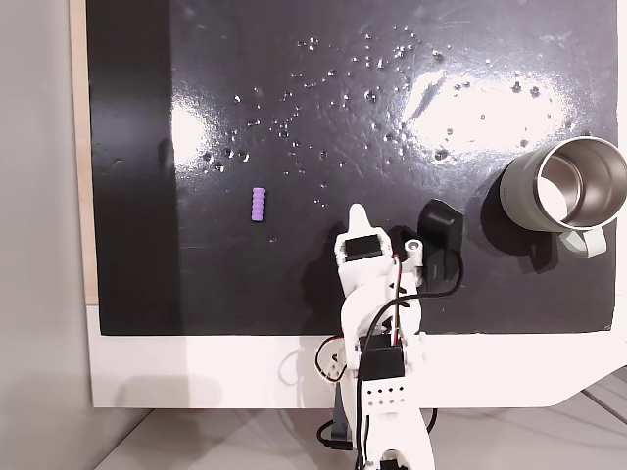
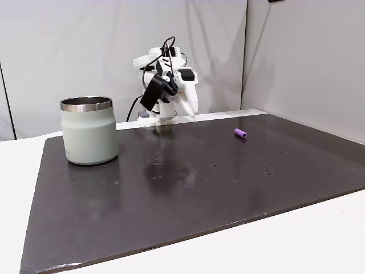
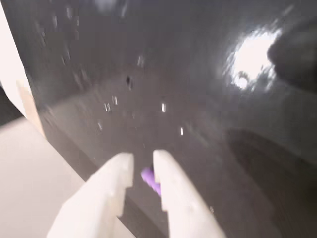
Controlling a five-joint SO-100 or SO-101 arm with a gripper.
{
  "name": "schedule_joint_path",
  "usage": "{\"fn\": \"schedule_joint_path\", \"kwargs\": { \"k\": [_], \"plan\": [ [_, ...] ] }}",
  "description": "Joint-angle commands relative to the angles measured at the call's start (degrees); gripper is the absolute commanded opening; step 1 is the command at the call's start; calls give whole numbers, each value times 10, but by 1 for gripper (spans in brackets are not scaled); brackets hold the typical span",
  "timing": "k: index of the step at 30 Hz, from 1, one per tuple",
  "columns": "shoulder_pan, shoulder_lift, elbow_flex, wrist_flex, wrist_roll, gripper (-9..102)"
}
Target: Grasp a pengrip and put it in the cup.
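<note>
Step in hand: I judge this the approach; nothing is grasped yet.
Doing it well: I want to swing the arm toward the pengrip (image 1: 258, 205), drop low over the mat (image 1: 392, 147), and set one finger on each side of its short ribbed body before closing. It is small and round, so a skewed close could roll it away.
Pincer: the pincer (image 3: 142, 166) is slightly parted and empty, a narrow gap between its pale fingers (image 3: 119, 171).
Pengrip: lies flat on the dark mat on the desk (image 2: 296, 240), left of the pincer (image 1: 360, 211) in a fixed view, well apart.
Wrist view: blurred; the purple shows through the finger gap.
Cup (image 1: 568, 186): upright, far right.
</note>
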Motion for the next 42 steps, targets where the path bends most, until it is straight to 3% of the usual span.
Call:
{"fn": "schedule_joint_path", "kwargs": {
  "k": [1, 7, 18, 23, 34, 42],
  "plan": [
    [-98, 4, -71, 40, -51, 0],
    [-229, 7, -113, 91, -89, 0],
    [-336, 11, -113, 94, -128, 0],
    [-405, -78, -133, 85, -140, 0],
    [-411, -375, -363, 91, -134, 2],
    [-381, -550, -526, 164, -139, 19]
  ]
}}
